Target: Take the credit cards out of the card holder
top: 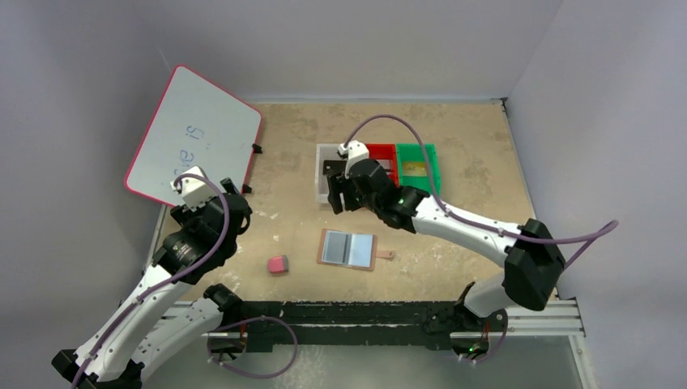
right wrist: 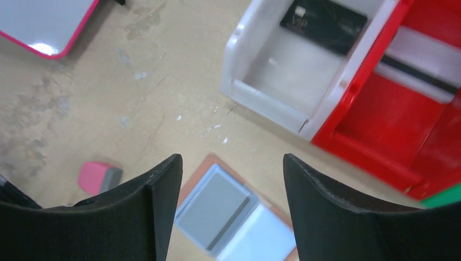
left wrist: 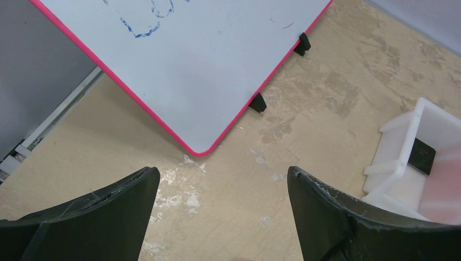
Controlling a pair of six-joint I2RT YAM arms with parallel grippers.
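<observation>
Right wrist view: black card (right wrist: pixel 323 19) binned, grey card (right wrist: pixel 209 209) sits in card holder (right wrist: pixel 255 239); right gripper (right wrist: pixel 231 160) and left gripper (left wrist: pixel 223 171) wide, empty

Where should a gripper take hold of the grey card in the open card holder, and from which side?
From above: the card holder lies open and flat on the table, so the grey card is face up with no raised side. Pinch whichever card edge the holder leaves bare and slide the card out flat. The pictures do not show which edge that is.
</observation>
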